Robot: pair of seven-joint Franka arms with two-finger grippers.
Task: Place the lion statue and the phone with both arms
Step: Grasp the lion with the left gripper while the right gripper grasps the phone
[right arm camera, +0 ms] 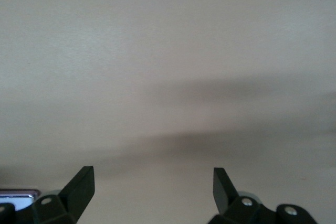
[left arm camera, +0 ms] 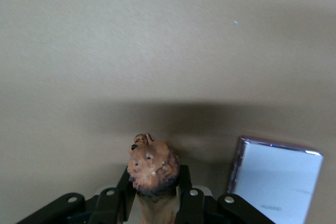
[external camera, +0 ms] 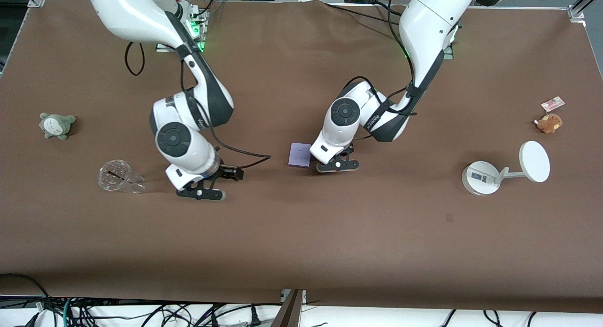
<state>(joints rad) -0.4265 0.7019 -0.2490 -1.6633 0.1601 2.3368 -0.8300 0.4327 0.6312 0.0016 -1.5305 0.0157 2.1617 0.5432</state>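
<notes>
My left gripper [external camera: 337,166] is low over the middle of the table, right beside the phone [external camera: 300,154], a flat lavender rectangle lying on the brown cloth. In the left wrist view the gripper [left arm camera: 155,183] is shut on the lion statue [left arm camera: 152,167], a reddish-brown figurine whose head sticks out past the fingers. The phone [left arm camera: 275,182] lies close beside it. In the front view the lion is hidden under the gripper. My right gripper [external camera: 200,192] is open and empty, well above bare cloth toward the right arm's end. The right wrist view [right arm camera: 152,182] shows only cloth between the fingers.
A clear plastic cup [external camera: 120,177] stands upright beside my right gripper. A grey-green plush [external camera: 56,125] sits at the right arm's end. A white round stand [external camera: 504,170] and a brown plush with a card tag [external camera: 549,122] sit at the left arm's end.
</notes>
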